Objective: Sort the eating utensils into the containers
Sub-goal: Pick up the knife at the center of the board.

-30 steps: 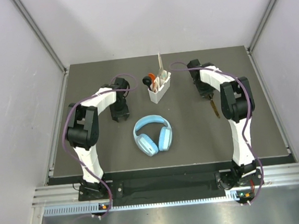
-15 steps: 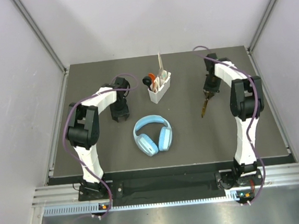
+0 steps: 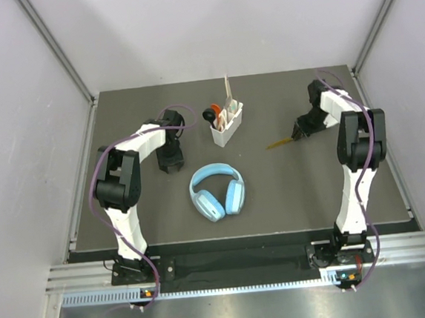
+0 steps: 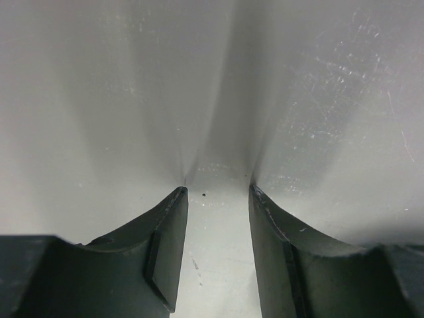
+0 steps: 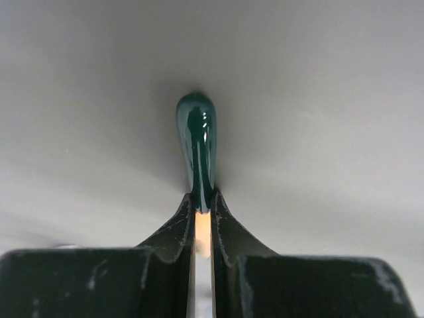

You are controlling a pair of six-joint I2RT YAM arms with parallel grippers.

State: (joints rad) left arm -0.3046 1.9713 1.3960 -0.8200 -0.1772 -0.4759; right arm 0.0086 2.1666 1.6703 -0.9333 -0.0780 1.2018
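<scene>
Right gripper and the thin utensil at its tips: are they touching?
Touching. The right wrist view shows the right gripper with both fingers pinched against the shaft of the utensil, with no gap on either side. The utensil's dark green end sticks out beyond the fingertips.

Caddy [image 3: 226,132] contents indistinct from above; held utensil [image 5: 197,132] mostly visible beyond jaws of the right gripper [image 5: 201,205].

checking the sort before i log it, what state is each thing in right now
left gripper: open, empty
right gripper: shut on the wooden-handled utensil
wooden-handled utensil: held, tip pointing toward the caddy
caddy: upright, several utensils standing in it
headphones: lying flat, untouched
</scene>
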